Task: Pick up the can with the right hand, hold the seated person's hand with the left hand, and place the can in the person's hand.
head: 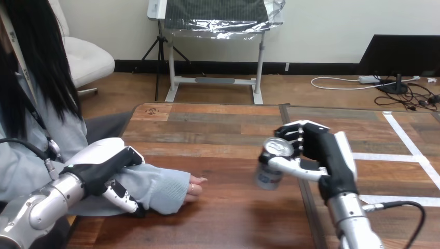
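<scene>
Starting with the table (223, 129): wooden, with the person's forearm (155, 187) laid on it from the left side, sleeve running almost to the knuckles. Reaching in over that forearm from the bottom left, the left arm (46, 205). From the bottom right, the right arm (347, 218), raised over the table's right half.

Next, the left hand (101, 168): draped across the top of the forearm, with thumb (124, 199) curled down round its near side and fingers over its far side, so clasping the sleeve rather than the bare hand. Then the right hand (324, 153): closed round the can (270, 168), thumb (296, 168) across the front and fingers bent behind the rim. Held clear of the table, tilted, and well apart from the person, off to the right of their hand in the view.

Smallest, the person's hand (195, 188): resting on the table just beyond the cuff, loosely curled and turned downward, with no open palm on offer.

By judgement, pickup done and left-hand hold in place, handover pending. Calls for carrying the can leftward and down to the person's hand and righting it on the way. Likely calls too for turning or lifting that hand with the left hand to present a palm. Best not to loosen the grip before the can sits supported.
</scene>
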Robot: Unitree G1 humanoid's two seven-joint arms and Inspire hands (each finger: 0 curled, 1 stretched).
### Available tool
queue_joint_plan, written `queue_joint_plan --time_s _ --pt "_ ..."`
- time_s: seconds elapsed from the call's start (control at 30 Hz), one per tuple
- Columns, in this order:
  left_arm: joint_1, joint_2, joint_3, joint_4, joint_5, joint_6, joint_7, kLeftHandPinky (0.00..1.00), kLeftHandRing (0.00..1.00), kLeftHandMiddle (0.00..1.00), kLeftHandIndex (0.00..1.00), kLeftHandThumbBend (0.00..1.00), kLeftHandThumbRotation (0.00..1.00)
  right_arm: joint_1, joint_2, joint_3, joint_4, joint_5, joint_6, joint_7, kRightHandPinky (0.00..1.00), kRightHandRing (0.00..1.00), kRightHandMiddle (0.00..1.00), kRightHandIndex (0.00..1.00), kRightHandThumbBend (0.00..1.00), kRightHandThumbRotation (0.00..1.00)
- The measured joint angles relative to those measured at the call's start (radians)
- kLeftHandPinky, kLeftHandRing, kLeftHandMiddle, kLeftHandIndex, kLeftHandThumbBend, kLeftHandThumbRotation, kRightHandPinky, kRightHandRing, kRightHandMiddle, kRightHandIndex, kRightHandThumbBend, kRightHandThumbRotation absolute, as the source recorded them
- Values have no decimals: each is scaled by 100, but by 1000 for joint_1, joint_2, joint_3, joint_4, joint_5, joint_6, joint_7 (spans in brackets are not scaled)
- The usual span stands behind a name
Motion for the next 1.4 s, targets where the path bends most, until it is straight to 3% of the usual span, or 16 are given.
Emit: queue_joint_plan --time_s 0.87,1.4 --pt "22 1 1 -126 -32 15 -52 24 30 36 39 85 0 -10 67 44 0 -32 1 -5 33 38 45 48 79 0" --pt "23 -15 2 -163 -46 29 -71 23 28 35 37 86 0 -10 85 69 -5 -42 1 1 33 38 45 49 79 0"
